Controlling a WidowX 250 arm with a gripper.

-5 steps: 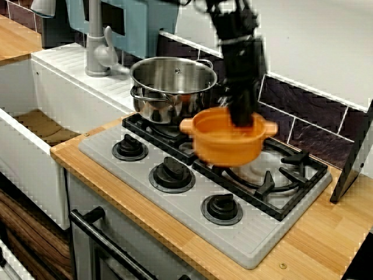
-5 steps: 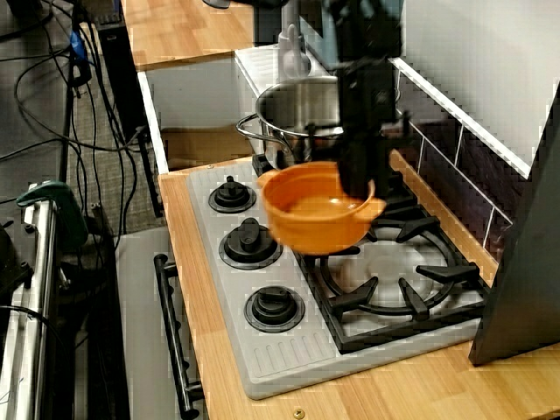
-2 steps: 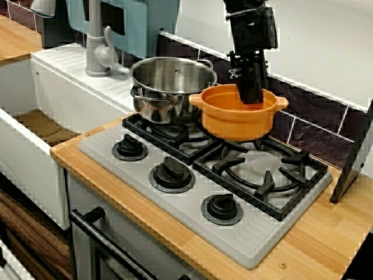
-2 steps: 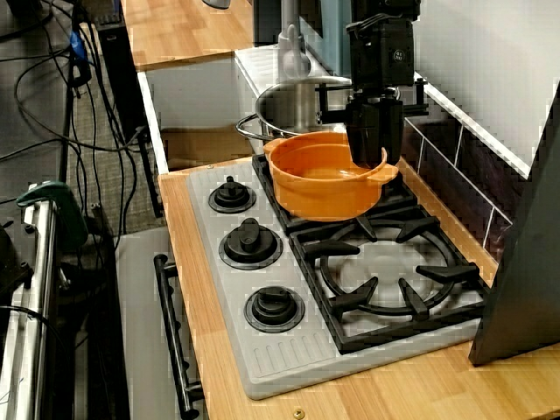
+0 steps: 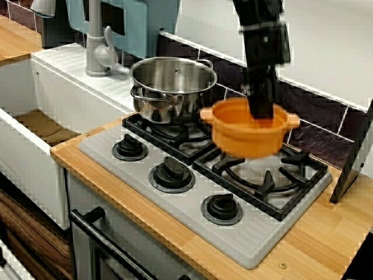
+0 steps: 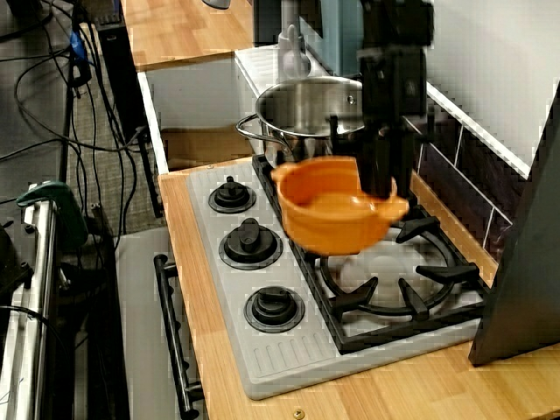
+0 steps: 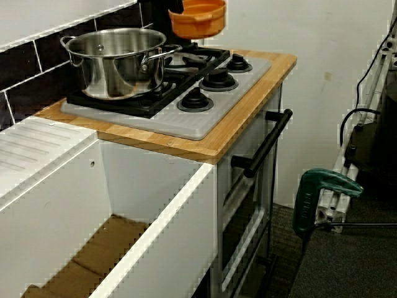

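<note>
An orange two-handled pot hangs in the air over the right burner grate, slightly blurred. My gripper comes down at a slant from above and is shut on the pot's back rim, one finger inside the pot. In the view along the counter the same pot hangs below the gripper, just right of the steel pot. The view from the sink side shows the orange pot at the top edge, clear of the grate. The steel pot stands on the left burner.
Three black knobs line the stove's front. A tap and a white sink lie to the left. A dark tiled backsplash runs behind the stove. A dark panel leans at the right.
The orange pot rose and went back towards the wall, then shifted right and came down a little. It now hangs over the right burner, farther from the steel pot.
</note>
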